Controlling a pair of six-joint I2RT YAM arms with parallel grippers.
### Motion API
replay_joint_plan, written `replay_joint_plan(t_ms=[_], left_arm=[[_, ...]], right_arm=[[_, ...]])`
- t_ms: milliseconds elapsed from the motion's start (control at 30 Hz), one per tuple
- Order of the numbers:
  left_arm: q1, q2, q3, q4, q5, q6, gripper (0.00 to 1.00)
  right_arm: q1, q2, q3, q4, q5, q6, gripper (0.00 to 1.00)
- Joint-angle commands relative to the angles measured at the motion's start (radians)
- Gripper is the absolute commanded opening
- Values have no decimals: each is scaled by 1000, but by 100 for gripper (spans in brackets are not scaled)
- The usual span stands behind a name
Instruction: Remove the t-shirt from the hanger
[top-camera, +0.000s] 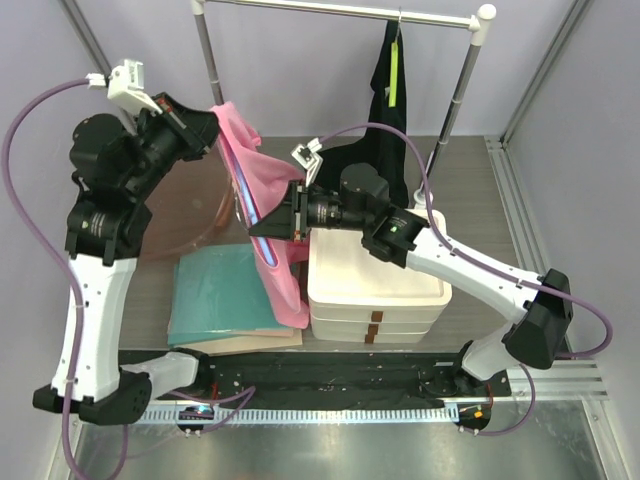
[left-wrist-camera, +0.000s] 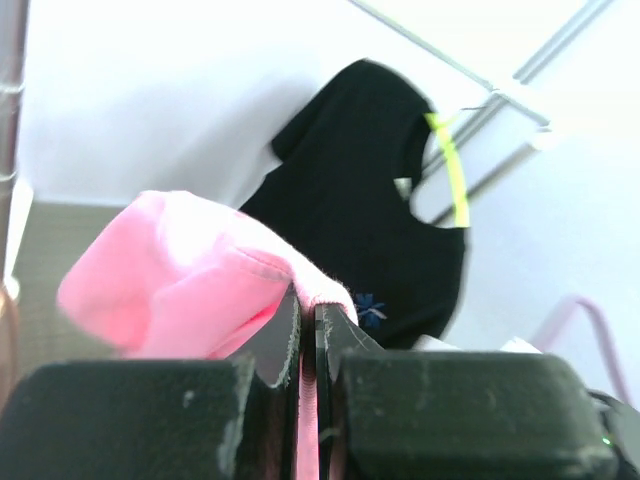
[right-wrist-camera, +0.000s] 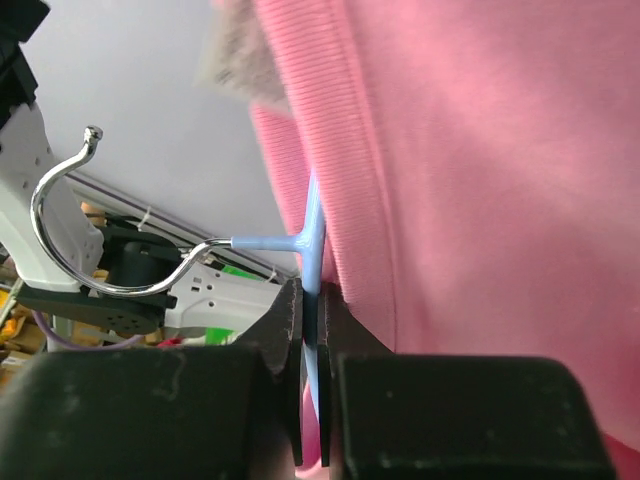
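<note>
Over the middle of the table, the right gripper (right-wrist-camera: 310, 300) is shut tight on the blue hanger (right-wrist-camera: 312, 225), likely to keep it from moving. Farther back, near the far edge, the left gripper (left-wrist-camera: 308, 318) pinches the pink t-shirt (left-wrist-camera: 190, 270) by its edge, ready to pull it off. The shirt covers most of the hanger, so how much is inside is hidden.

The t-shirt (right-wrist-camera: 480, 180) is reading as soft, matt pink cloth, its collar band finely ribbed and one edge looking fuzzy. The hanger (right-wrist-camera: 313, 235) is looking like smooth pale blue plastic, its hook (right-wrist-camera: 37, 215) gleaming as polished chrome metal. The right gripper (right-wrist-camera: 311, 300) and left gripper (left-wrist-camera: 308, 315) are showing matt black plastic, lightly scuffed. The black garment (left-wrist-camera: 360, 200) is hanging as dull cloth, and the boxes (top-camera: 375, 290) are shining faintly like cream plastic.
</note>
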Motion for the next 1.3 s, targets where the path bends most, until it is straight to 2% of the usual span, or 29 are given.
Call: replay_joint_plan(t_ms=[0,167,333,633,667,700,767,800,867,967,1067,1133,1167,1200,1267], left_arm=[[9,-57,-9,108,20,-26,0],[9,-46,-60,14,-30,-39,0],[9,34,3,-109,-36,-16,0],[9,5,-66,-60,5,-36,1],[9,11,-60,-73,22,-35,9],[9,14,-63,-72,34,-27,34],[9,-6,-81,-72,51,-18,55],[9,-21,-98,-70,59,-10,71],[9,-96,-181,-67,70,-12,76],[9,-228,-317,-72,137,-21,77],[9,-342,-427,-121,174,-50,73],[9,-383,-500,-95,234,-132,72],[9,-415,-582,-56,269,-177,72],[9,-423,-618,-23,303,-209,67],[11,-431,-658,-12,276,-257,61]], right_arm=[[7,-1,36,-10,-26,76,1],[-1,-24,53,65,33,154,1],[-10,-16,111,85,56,184,1],[-87,23,119,174,50,312,1],[-87,25,118,184,60,316,1],[-87,28,118,184,66,326,1],[-93,31,121,182,91,340,1],[-96,34,130,179,97,346,1],[-107,43,137,159,109,354,1],[-127,46,133,168,117,369,1],[-139,49,131,191,103,389,1],[-139,51,136,200,96,389,1],[-139,49,133,204,96,391,1],[-139,46,128,211,94,394,1],[-139,46,125,234,85,400,1]])
